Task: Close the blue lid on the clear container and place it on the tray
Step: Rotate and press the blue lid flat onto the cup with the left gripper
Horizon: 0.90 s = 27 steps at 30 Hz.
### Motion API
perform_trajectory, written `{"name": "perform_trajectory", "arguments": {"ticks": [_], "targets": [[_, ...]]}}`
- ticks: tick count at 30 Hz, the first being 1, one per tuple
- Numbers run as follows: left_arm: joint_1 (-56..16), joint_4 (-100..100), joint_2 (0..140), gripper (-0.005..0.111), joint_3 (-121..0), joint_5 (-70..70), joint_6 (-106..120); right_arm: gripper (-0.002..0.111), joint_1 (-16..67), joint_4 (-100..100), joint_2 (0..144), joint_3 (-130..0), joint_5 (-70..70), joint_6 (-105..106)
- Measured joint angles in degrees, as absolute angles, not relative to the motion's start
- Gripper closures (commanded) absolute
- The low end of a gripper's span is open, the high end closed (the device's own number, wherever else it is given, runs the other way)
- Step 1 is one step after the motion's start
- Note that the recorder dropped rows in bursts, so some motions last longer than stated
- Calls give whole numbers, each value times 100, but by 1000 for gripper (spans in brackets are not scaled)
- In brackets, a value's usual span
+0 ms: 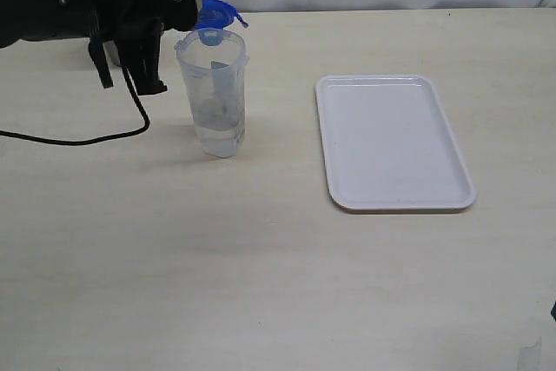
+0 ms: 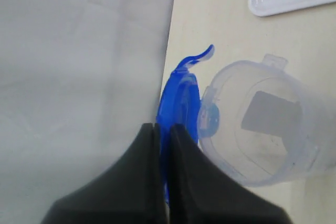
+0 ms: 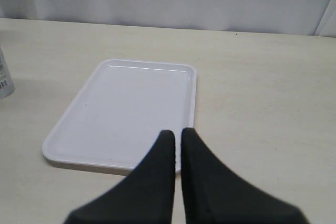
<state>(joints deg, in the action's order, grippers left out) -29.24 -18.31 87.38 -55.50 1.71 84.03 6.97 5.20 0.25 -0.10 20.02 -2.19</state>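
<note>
The left gripper [image 2: 164,127] pinches the blue lid [image 1: 217,13], which stands on edge against the far rim of the open clear container [image 1: 213,102]. The container stands upright on the desk [image 1: 261,267], well left of the tray [image 1: 391,141]. The right gripper [image 3: 176,132], pressed together and holding nothing, hangs off to the near right of the tray.

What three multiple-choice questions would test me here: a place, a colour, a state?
1. Where does the clear container stand? A. on the table, apart from the tray; B. on the tray; C. on the floor.
2. What colour is the lid? A. red; B. green; C. blue.
3. How is the lid? A. snapped shut; B. standing open at the container's rim; C. lying on the tray.
Answers: 1 A, its base sits on bare table. 2 C, bright blue. 3 B, the container's mouth shows uncovered.
</note>
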Motion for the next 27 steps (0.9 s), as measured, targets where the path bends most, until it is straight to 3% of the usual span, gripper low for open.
{"name": "perform_trajectory", "arguments": {"ticks": [27], "targets": [[-3239,-1523,8738,107,-5550,-384,8403,104,697,520,25,-10,2002,-219]]}}
